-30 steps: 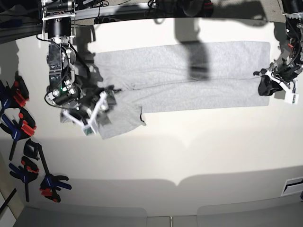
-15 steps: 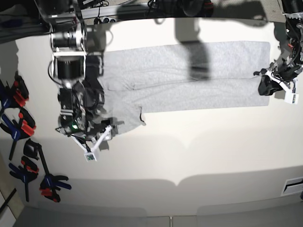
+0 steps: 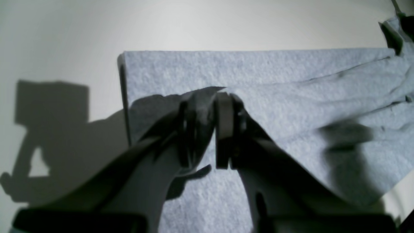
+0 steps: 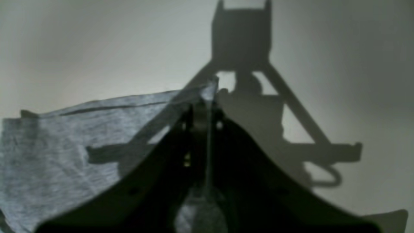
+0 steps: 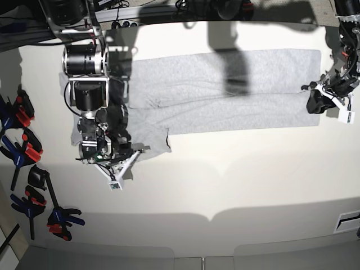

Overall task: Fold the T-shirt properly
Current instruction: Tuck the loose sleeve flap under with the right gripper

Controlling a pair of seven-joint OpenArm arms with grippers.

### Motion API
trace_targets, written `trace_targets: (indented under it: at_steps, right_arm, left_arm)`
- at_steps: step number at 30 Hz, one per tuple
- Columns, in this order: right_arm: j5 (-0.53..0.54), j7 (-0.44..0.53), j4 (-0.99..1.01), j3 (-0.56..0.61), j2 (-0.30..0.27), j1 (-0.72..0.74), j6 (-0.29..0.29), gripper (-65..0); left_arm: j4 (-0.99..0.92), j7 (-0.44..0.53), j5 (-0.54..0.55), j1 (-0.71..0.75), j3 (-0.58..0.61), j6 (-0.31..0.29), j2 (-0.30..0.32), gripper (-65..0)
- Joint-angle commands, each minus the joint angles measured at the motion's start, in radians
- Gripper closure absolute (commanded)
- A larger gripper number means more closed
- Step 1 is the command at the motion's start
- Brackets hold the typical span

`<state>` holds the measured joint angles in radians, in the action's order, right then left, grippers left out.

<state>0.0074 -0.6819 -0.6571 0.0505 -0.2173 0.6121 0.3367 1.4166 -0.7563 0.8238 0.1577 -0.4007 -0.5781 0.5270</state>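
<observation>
Now T-shirt [image 5: 225, 93] pinched in the right end effector only.

Black arms [image 5: 87, 84]; white jaws; green light [image 5: 100, 157]

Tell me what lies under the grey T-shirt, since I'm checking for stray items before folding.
Around the light heather-grey cotton T-shirt only the bare off-white table shows. Whatever lies beneath the cloth is covered and cannot be seen.

Robotics laboratory bench: a plain white tabletop [image 5: 225, 185], blue-and-red spring clamps [image 5: 25, 152] along its left edge, cabling [image 5: 112, 7] behind its far edge.
</observation>
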Motion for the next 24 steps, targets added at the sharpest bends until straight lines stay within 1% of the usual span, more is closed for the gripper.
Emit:
trace_targets:
  at_steps: [1, 4, 7, 10, 13, 15, 18, 23, 24]
  right_arm:
    - [-0.031, -0.050, -0.011, 0.001, -0.013, 0.012, -0.011, 0.0]
    - [-0.030, -0.056, -0.053, 0.001, -0.012, 0.022, -0.011, 0.0]
    - [-0.028, -0.083, -0.132, 0.001, -0.012, 0.016, -0.006, 0.0]
    - [0.011, -0.123, -0.257, 0.001, -0.013, -0.017, 0.048, 0.0]
    - [0.060, -0.177, -0.415, 0.001, -0.012, -0.092, 0.088, 0.0]
    - [0.078, -0.198, -0.529, 0.001, -0.013, -0.164, 0.094, 0.0]
    - [0.078, -0.198, -0.724, 0.001, -0.013, -0.303, 0.094, 0.0]
    - [0.069, -0.201, -1.117, 0.001, -0.013, -0.594, 0.094, 0.0]
    - [0.049, -0.202, -1.191, 0.001, -0.013, -0.655, 0.094, 0.0]
  left_arm:
    - [0.017, 0.024, 0.019, -0.011, -0.011, -0.006, 0.022, -9.8]
    - [0.017, 0.023, 0.019, -0.010, -0.011, -0.006, 0.022, -9.8]
    - [0.017, 0.023, 0.020, -0.011, -0.011, -0.006, 0.022, -9.8]
    - [0.017, 0.023, 0.019, -0.011, -0.011, -0.006, 0.022, -9.8]
    - [0.017, 0.023, 0.019, -0.009, -0.011, -0.006, 0.022, -9.8]
    - [0.017, 0.023, 0.019, -0.008, -0.011, -0.006, 0.022, -9.8]
    - [0.017, 0.023, 0.018, -0.008, -0.011, -0.006, 0.022, -9.8]
    - [0.017, 0.022, 0.019, -0.008, -0.011, -0.006, 0.022, -9.8]
    - [0.017, 0.019, 0.019, -0.008, -0.011, -0.006, 0.022, -9.7]
